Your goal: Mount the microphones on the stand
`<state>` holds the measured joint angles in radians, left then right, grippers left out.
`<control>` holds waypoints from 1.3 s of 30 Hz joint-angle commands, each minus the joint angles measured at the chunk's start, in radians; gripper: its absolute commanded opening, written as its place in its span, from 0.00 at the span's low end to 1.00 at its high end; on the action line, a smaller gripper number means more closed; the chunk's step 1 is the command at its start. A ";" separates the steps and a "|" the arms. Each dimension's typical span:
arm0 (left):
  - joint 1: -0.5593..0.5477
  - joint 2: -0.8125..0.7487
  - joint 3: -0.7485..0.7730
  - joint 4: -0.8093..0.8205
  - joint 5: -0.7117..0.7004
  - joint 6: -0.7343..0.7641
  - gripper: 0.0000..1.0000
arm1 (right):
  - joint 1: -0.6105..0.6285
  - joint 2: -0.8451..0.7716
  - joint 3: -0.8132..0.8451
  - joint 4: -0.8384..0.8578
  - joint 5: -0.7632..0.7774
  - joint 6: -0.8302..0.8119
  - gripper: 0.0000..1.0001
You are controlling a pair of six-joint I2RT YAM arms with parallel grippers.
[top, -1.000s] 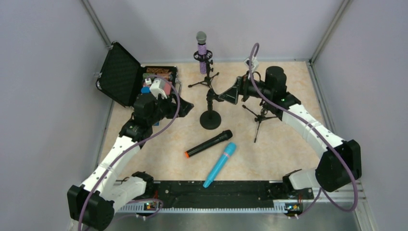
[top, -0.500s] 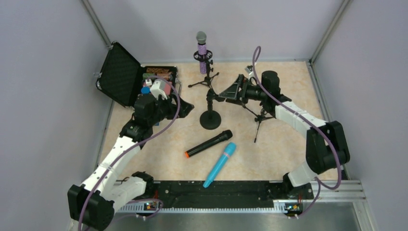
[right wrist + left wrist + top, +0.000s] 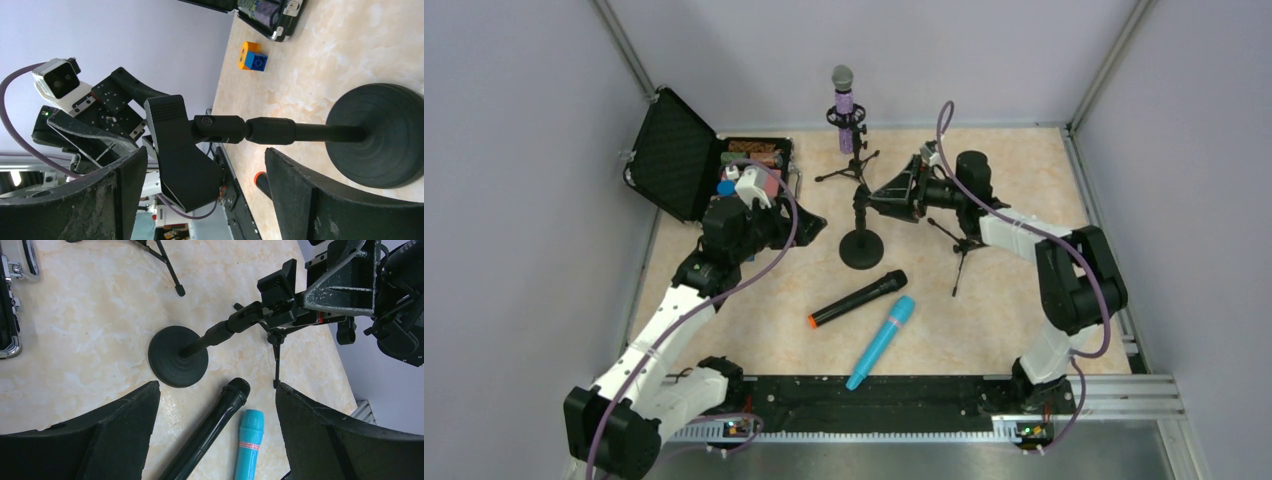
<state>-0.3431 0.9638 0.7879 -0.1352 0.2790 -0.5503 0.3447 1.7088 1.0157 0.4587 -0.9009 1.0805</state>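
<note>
At the clip (image 3: 175, 150) of the round-base stand (image 3: 861, 248), the right pincer (image 3: 876, 202) is edging in, spread wide and apparently straddling it; the black microphone (image 3: 857, 298) and blue microphone (image 3: 881, 341) are lying unmounted.

stand (image 3: 861, 246): stood mid-counter (image 3: 764, 300) | two microphones (image 3: 858, 298): lay before it, side by side | third microphone (image 3: 843, 100): stood behind | case (image 3: 686, 160): left

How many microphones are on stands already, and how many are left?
One is done: the purple microphone stands in the tripod stand at the back. Nothing is held: the left gripper and right gripper are open, the right one by the clip of the round-base stand. Left to do: the black microphone and blue microphone lie on the table.
</note>
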 commanded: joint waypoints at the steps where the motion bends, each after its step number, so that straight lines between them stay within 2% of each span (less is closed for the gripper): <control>1: 0.002 -0.012 -0.002 0.030 -0.012 0.023 0.90 | 0.033 0.040 0.048 0.148 -0.035 0.083 0.83; 5: 0.002 -0.015 0.001 0.027 -0.015 0.029 0.90 | 0.044 0.063 0.059 0.197 -0.041 0.118 0.77; 14: 0.001 -0.018 -0.004 0.021 -0.018 0.025 0.90 | 0.045 0.073 0.069 0.236 -0.082 0.150 0.49; 17: 0.002 -0.021 -0.007 0.022 -0.023 0.029 0.90 | 0.045 0.084 0.071 0.268 -0.103 0.177 0.37; 21: 0.002 -0.019 -0.006 0.021 -0.023 0.030 0.90 | 0.045 0.100 0.093 0.242 -0.120 0.159 0.28; 24: 0.002 -0.020 -0.008 0.021 -0.024 0.032 0.90 | 0.045 0.111 0.120 0.150 -0.127 0.103 0.24; 39: 0.002 -0.025 -0.014 0.020 -0.028 0.032 0.90 | 0.008 0.188 0.352 -0.524 -0.114 -0.368 0.00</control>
<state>-0.3431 0.9577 0.7776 -0.1429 0.2535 -0.5251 0.3630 1.8469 1.2949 0.1856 -1.0561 0.9154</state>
